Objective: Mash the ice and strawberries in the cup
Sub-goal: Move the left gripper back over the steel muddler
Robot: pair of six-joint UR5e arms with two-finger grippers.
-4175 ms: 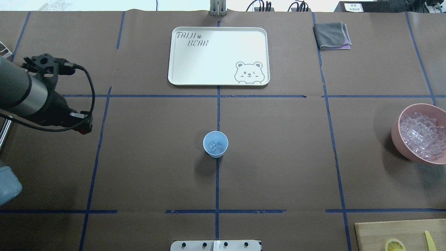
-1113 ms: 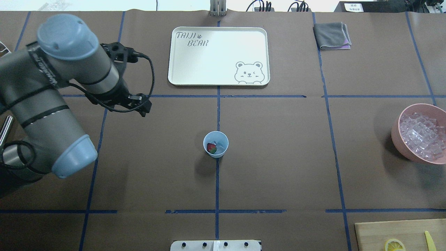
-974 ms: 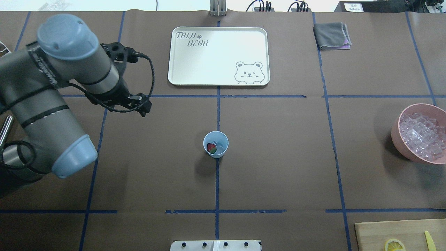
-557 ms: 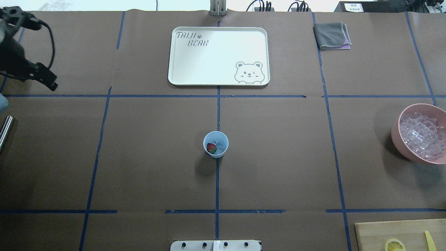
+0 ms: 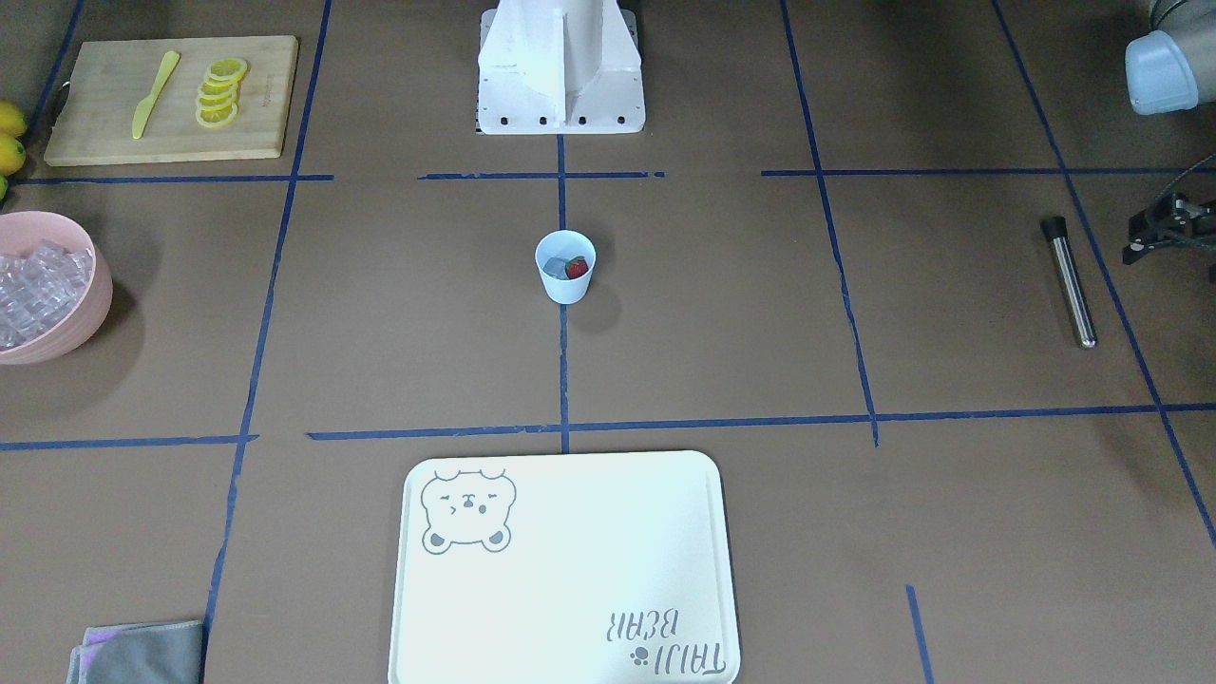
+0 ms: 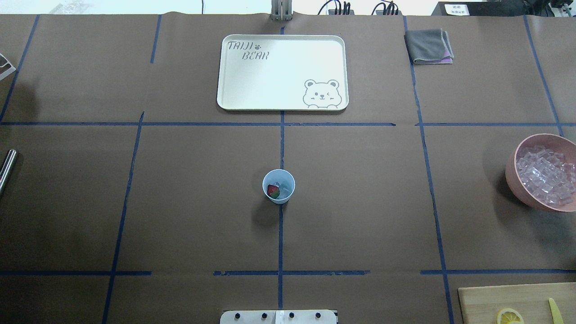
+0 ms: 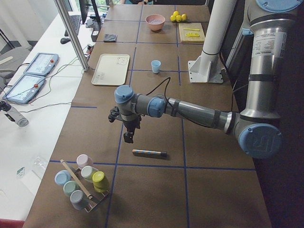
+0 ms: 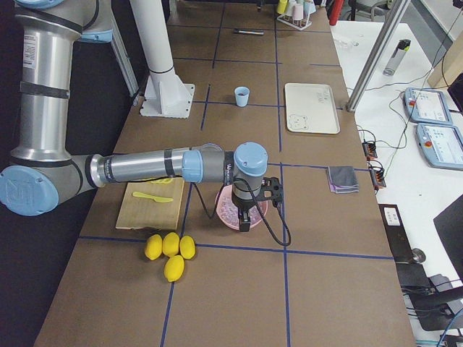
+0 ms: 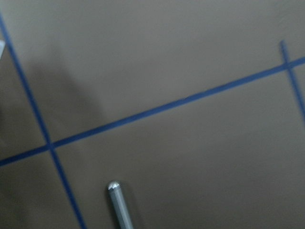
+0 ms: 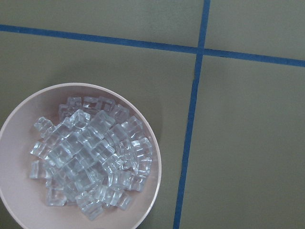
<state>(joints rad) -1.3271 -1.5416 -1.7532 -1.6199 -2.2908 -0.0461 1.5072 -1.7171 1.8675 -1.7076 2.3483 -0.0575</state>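
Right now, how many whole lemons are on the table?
4 lemons, in one cluster beside the cutting board: three in a row and a fourth nearer the right-side camera. None seem hidden.

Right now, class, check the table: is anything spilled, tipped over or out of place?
Nothing stands out. The cup stands upright with the strawberry and ice inside, nothing spilled around it. The bowl has its cubes all inside it, and the metal rod lies flat on the table.
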